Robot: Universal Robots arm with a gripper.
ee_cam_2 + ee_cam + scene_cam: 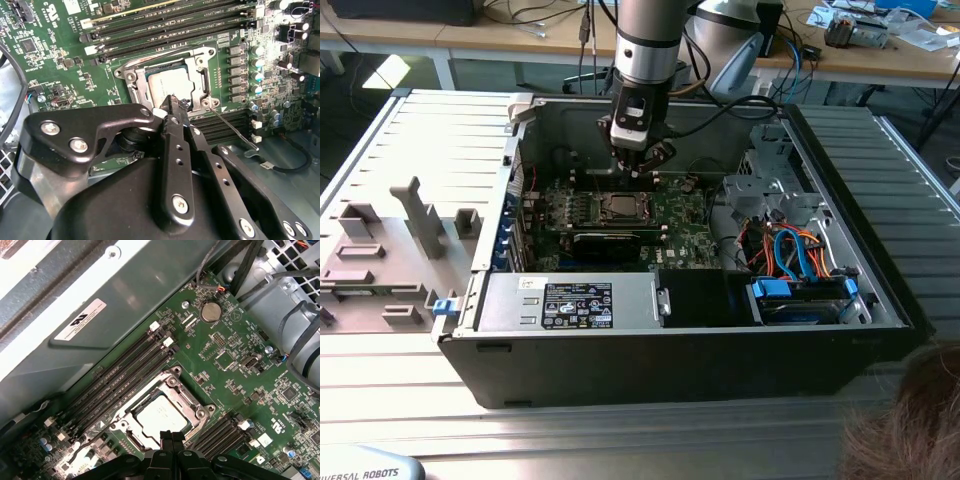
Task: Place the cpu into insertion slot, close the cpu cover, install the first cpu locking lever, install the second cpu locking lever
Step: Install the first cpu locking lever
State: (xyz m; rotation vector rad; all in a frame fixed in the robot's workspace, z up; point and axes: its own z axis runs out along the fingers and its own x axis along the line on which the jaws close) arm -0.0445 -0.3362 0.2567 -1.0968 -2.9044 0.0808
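Note:
The cpu (pixel 167 85) lies flat in the insertion slot (pixel 131 80) on the green motherboard, its silvery top showing through the window of the cpu cover (pixel 200 62), which lies down over it. In the first wrist view the cpu (pixel 160 415) sits inside the same metal frame (pixel 175 385). A thin metal locking lever (pixel 235 127) sticks out at an angle from one corner of the socket, unlatched. My gripper (pixel 174 106) hangs just above the socket's edge with its fingers pressed together and nothing between them. In the exterior view the gripper (pixel 638 168) is above the cpu (pixel 617 207).
Long black memory slots (pixel 165 30) run on both sides of the socket. The open computer case (pixel 880 300) walls surround the board, with a power supply (pixel 570 300) in front and a drive cage with orange and blue cables (pixel 800 250) on the exterior view's right. A person's hair (pixel 910 420) shows at the lower corner.

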